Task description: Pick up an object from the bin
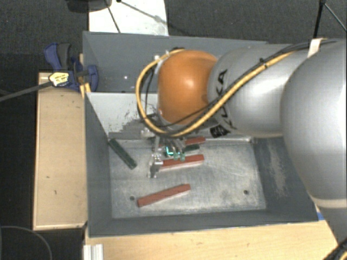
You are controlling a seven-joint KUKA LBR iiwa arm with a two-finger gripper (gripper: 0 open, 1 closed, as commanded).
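My gripper (155,168) hangs low in the middle of the bin, under the arm's orange cover. Its tip stands at the left end of a red-brown flat bar (184,162) that lies on the bin floor. A second red-brown piece (195,141) pokes out just behind it, partly hidden by the arm. A longer red-brown bar (163,195) lies apart, nearer the front of the bin.
A dark grey-green bar (122,153) lies slanted by the left wall. The arm covers the bin's back right part. Bare floor stretches to the right of the bars.
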